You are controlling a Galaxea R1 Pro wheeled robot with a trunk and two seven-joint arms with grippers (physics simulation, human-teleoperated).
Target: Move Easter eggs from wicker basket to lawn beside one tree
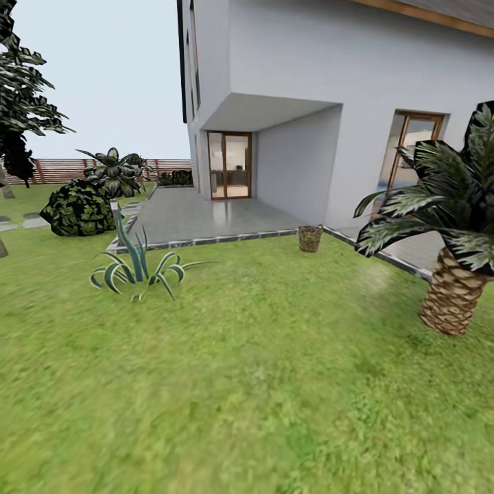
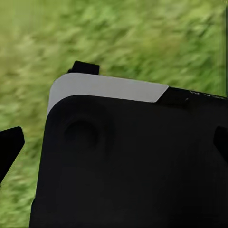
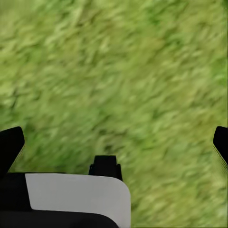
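The wicker basket (image 1: 310,238) stands far ahead on the lawn (image 1: 240,370), at the corner of the grey paving. It is too small and distant to tell whether the eggs are inside it. A tree (image 1: 24,103) with dark flecked leaves rises at the far left. My left gripper (image 2: 114,145) is open, its black fingertips (image 2: 9,147) wide apart over a black and white part of my own body and grass. Wide apart too are the fingertips (image 3: 10,145) of my right gripper (image 3: 115,142), which is open above bare grass.
A palm (image 1: 453,295) with a scaly trunk stands at the right. A spiky plant (image 1: 137,267) and a round bush (image 1: 77,208) sit left of the patio (image 1: 206,216). Behind are the white house (image 1: 343,82) and a slat fence (image 1: 62,169).
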